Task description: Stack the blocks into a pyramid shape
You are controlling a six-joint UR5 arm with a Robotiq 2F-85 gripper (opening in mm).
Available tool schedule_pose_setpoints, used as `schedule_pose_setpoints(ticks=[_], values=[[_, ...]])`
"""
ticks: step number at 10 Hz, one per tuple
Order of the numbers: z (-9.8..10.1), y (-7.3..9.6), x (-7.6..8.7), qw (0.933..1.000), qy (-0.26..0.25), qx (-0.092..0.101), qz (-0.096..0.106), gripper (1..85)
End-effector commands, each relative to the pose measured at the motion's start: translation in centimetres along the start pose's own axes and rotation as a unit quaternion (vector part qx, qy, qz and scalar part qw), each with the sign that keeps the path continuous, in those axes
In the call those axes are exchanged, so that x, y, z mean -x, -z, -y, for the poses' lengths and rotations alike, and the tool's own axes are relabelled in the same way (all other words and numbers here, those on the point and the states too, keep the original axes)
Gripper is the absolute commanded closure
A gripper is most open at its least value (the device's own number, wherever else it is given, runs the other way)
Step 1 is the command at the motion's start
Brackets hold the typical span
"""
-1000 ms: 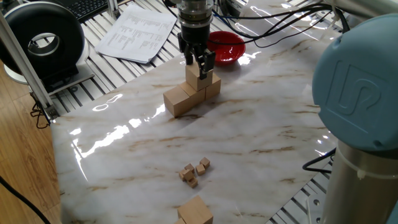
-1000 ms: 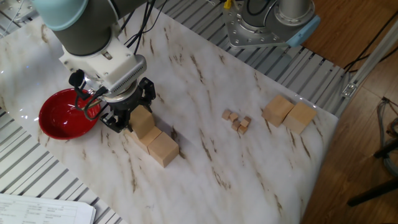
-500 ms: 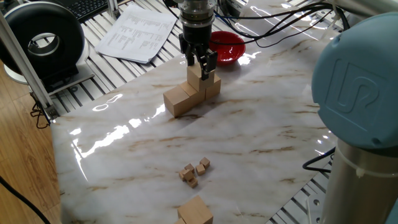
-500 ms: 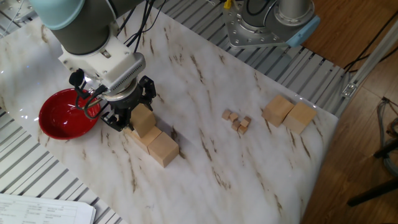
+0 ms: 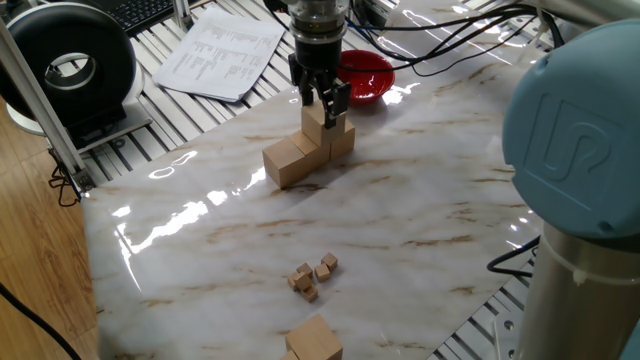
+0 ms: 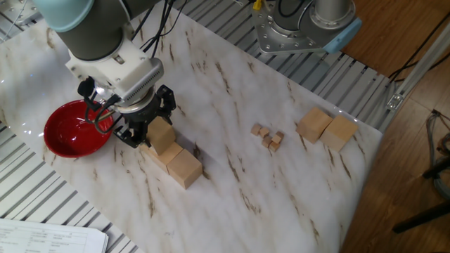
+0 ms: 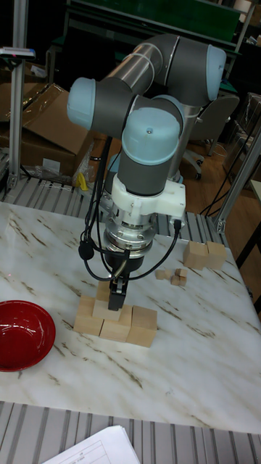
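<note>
Both claw (image 5: 320, 103) fingers tight against upper block (image 5: 316, 118) on bottom row (image 5: 298, 153).

matt pale wood blocks (image 5: 300, 155), glossy marble-look table (image 5: 400, 200), shiny red bowl (image 6: 70, 130), paper sheets (image 5: 222, 55)

The gripper (image 6: 145, 131) is sitting over the top cube (image 6: 161, 133) of the pyramid shape (image 7: 116, 321), blocking approach from above. In the tall fixed view, the red bowl (image 7: 22, 334) is crowding the stack's 9 o'clock side, while open marble table (image 7: 196, 362) is stretching toward 4 o'clock. Tiny cubes (image 7: 175, 275) and two spare blocks (image 7: 203, 254) are standing at 2 o'clock, well apart.
</note>
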State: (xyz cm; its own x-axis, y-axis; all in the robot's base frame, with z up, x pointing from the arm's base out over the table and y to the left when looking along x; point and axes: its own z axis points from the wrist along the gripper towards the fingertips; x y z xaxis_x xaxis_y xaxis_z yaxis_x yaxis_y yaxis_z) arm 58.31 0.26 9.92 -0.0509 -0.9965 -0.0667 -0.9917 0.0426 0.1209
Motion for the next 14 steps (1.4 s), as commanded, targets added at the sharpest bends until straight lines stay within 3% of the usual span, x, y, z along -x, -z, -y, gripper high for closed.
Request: schedule_pose_setpoints(ticks=[1,3,9,14], values=[[0.13,0.14,0.3,1.0,0.002,-0.003,0.008,75.3],[0.05,-0.07,0.43,0.9998,0.006,-0.002,0.02,71.3],[-0.17,0.3,0.35,0.9996,0.015,-0.002,0.022,53.3],[0.13,0.3,0.52,0.9993,0.026,-0.007,0.026,47.7]])
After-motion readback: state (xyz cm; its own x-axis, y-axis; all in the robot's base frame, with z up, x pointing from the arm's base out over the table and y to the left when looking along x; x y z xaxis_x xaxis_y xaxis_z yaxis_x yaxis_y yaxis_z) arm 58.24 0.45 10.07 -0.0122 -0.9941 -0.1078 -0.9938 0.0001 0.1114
